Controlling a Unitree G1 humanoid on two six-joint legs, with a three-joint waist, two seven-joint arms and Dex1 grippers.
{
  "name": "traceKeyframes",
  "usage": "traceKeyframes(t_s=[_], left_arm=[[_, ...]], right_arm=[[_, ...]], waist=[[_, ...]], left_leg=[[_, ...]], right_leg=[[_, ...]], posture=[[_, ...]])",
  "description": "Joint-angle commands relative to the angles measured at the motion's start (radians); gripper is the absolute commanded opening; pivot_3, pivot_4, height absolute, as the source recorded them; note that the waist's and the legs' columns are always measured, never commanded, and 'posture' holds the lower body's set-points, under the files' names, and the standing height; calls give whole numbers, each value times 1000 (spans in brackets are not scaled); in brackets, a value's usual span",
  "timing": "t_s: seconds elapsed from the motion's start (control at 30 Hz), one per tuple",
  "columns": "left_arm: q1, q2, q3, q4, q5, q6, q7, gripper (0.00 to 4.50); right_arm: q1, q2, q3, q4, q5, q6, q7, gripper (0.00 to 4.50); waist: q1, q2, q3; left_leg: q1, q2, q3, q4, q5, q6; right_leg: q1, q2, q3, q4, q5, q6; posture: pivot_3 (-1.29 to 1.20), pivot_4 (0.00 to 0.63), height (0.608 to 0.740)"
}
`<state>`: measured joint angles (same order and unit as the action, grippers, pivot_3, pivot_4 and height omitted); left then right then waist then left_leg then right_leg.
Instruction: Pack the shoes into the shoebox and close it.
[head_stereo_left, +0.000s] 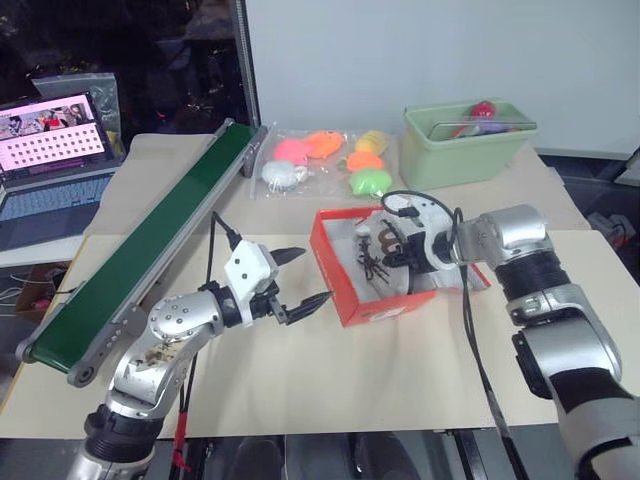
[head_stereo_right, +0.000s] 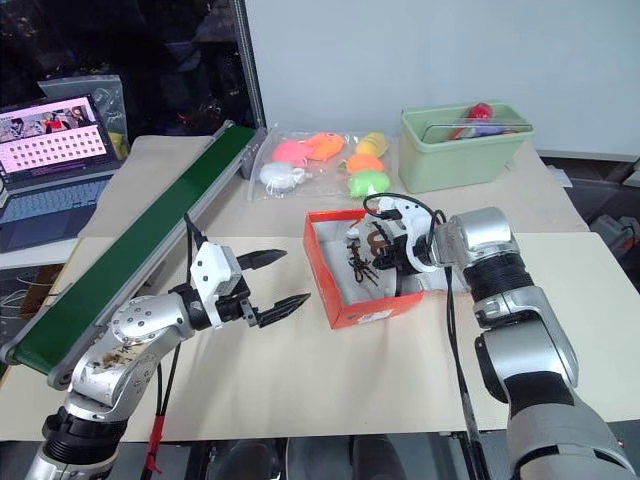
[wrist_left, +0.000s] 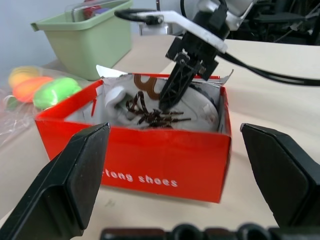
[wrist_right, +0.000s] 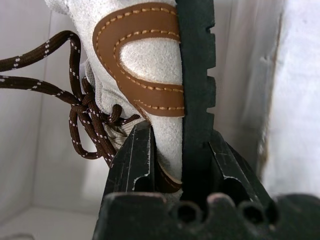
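R gripper (wrist_right: 172, 165) pinches a cream-white suede shoe w/ brown laces (wrist_right: 150, 85) inside the open red-orange cardboard shoebox (head_stereo_left: 385, 300) — L gripper (head_stereo_left: 300, 278) spread wide, beside box.

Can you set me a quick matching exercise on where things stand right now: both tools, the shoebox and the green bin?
Things:
1. left tool
2. right tool
3. shoebox
4. pale green bin

States or places:
A. at the table's far edge, behind the shoebox
B. open, lid not closed, a shoe inside
C. shut on the shoe, down inside the shoebox
D. wide open, holding nothing, beside the shoebox

Pairs: 1-D, 2-C, 3-B, 4-A
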<state>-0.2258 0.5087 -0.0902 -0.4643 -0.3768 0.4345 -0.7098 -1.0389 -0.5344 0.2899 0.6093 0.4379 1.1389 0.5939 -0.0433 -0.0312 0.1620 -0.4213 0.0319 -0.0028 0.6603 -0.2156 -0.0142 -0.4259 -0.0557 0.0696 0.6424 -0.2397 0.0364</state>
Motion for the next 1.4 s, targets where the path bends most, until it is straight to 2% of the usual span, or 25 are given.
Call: traceKeyframes(t_s=[0.03,0.27,0.3,0.5,0.63,0.77,0.9,0.97,1.03,1.13,1.4], left_arm=[[-4,2,15,-45,-3,-6,13,4500],[-9,-3,10,-52,-4,-3,27,4500],[-10,-3,10,-51,-5,-3,29,4500],[-18,-2,27,-21,3,-14,38,4500],[-17,-8,82,32,25,-22,92,4500],[-41,-39,242,153,51,1,261,4500],[-56,-29,360,190,16,33,317,4500],[-34,25,423,229,13,32,289,4500],[-2,114,487,315,30,12,242,4500],[11,188,524,377,20,1,200,4500],[39,206,559,443,18,-40,177,4500]], right_arm=[[-32,15,-32,1,-42,-30,33,1914],[-52,50,-88,-57,-59,-18,49,4330],[-56,52,-91,-74,-60,-12,53,4484],[-98,13,-92,-192,-85,-27,85,4484],[-123,-14,-134,-298,-73,-18,88,4484],[-1,-31,-245,-601,14,-132,143,4484],[222,-25,-317,-930,140,-212,227,4484],[361,8,-299,-1053,158,-243,204,4484],[487,93,-235,-1090,91,-338,113,4484],[569,155,-156,-1070,12,-429,67,4484],[577,219,-84,-959,-84,-508,12,4484]], waist=[[0,0,0],[0,0,0],[0,0,0],[-1,2,1],[0,2,1],[1,2,1],[4,2,2],[5,2,2],[0,1,1],[-13,2,2],[3,1,2]], left_leg=[[0,0,0,0,0,0],[0,0,0,0,0,0],[0,0,0,0,0,0],[0,0,0,0,0,0],[0,0,0,0,0,0],[0,0,-1,0,0,0],[-1,0,-3,0,0,0],[-1,0,-3,0,0,0],[0,0,-3,0,0,0],[5,1,-1,0,0,0],[7,0,0,1,1,-1]], right_leg=[[0,0,0,0,0,0],[0,0,0,1,0,0],[0,0,0,1,0,0],[0,0,0,1,0,0],[0,0,0,1,0,0],[0,0,-1,1,0,0],[0,0,-2,0,0,0],[0,-1,-2,0,0,0],[1,-1,-3,0,0,1],[2,0,0,5,0,0],[3,-1,-1,4,0,0]], posture=[[0,150,729],[0,150,729],[0,150,729],[0,150,729],[0,150,729],[0,150,729],[0,150,729],[0,150,729],[0,150,729],[0,150,729],[0,150,729]])
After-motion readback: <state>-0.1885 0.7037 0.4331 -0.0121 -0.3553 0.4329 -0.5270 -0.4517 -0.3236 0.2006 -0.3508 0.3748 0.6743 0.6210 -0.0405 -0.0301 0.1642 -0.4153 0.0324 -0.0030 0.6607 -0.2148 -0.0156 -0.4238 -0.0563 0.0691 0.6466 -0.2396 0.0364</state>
